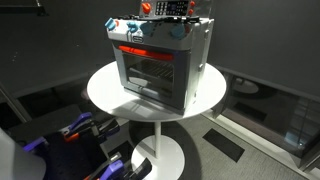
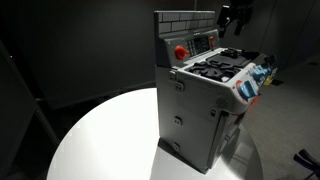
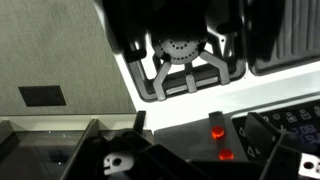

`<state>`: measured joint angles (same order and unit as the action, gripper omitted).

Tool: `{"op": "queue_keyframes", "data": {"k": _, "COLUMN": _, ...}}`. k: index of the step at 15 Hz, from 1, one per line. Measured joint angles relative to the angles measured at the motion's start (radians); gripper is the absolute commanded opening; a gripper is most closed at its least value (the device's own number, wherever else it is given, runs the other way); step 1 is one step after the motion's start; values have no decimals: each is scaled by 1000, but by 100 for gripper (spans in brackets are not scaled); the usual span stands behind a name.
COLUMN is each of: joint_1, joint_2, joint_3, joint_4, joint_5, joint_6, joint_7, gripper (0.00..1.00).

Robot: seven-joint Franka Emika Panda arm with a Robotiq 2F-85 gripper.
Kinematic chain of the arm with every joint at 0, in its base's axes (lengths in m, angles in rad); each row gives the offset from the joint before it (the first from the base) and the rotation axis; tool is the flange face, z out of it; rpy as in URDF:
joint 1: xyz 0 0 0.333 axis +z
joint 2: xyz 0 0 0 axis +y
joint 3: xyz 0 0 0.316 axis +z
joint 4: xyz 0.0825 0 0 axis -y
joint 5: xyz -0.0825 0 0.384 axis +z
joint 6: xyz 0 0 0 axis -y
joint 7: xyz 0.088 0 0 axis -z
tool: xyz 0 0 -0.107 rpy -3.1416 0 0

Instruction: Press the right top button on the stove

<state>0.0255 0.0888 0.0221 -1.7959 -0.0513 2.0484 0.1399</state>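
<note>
The grey toy stove (image 1: pixel 155 65) stands on a round white table (image 1: pixel 100 90), and it shows in both exterior views (image 2: pixel 200 110). It has a glass door, a red bar handle (image 1: pixel 135 50) and black burners on top (image 2: pixel 220 68). Its upright back panel carries a red knob (image 2: pixel 180 52). My gripper (image 1: pixel 160 8) hovers above the stove top near the back panel (image 2: pixel 235 15), touching nothing. In the wrist view its dark fingers (image 3: pixel 195 45) stand apart below a burner grate (image 3: pixel 185 70). Two red buttons (image 3: pixel 217 130) (image 3: pixel 226 154) sit on a dark panel between them.
The table's white pedestal base (image 1: pixel 160 155) stands on a dark floor. Blue and black gear (image 1: pixel 80 130) lies low beside the table. Dark walls surround the scene. The table's white surface (image 2: pixel 100 140) extends in front of the stove.
</note>
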Motion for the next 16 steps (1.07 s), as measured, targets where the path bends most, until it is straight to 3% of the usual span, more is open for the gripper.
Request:
{"op": "queue_keyframes", "data": {"k": 9, "joint_1": 2, "joint_2": -76, "joint_3": 4, "joint_4": -20, "joint_5": 26, "joint_6": -234, "joint_7": -105, "gripper": 100}}
{"op": "queue_keyframes", "data": {"k": 16, "joint_1": 8, "joint_2": -184, "joint_3": 12, "joint_4": -124, "joint_5": 46, "joint_6": -271, "joint_7": -234, "gripper": 100}}
